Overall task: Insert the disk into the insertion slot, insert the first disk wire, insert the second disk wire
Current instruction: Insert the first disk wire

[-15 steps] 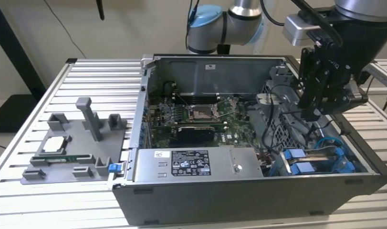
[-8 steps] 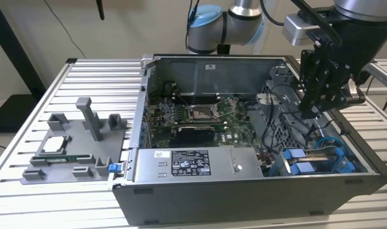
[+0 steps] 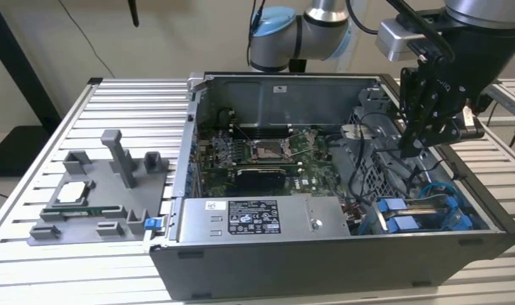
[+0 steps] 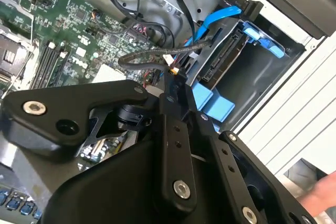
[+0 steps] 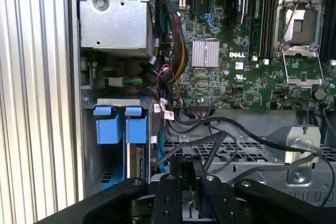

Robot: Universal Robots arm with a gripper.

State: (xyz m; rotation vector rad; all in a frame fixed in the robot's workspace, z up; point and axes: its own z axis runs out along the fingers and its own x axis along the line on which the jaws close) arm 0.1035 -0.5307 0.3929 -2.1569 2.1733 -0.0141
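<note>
Hand [image 4: 176,85]: clenched on a black wire [image 4: 140,59] by its plug, near the disk [image 4: 227,59].
Disk: seated in the slot [image 4: 262,83], at the case's [image 3: 325,270] near corner on the exterior view's right.
Step, likely: first wire. Square plug to socket, push straight, steer clear of loose cables [image 4: 152,4].

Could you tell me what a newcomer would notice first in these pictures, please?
The open grey metal computer case sits on the slatted table, its green motherboard exposed. The black robot gripper hangs over the case at the exterior view's right, near bright blue plastic carrier tabs.
</note>
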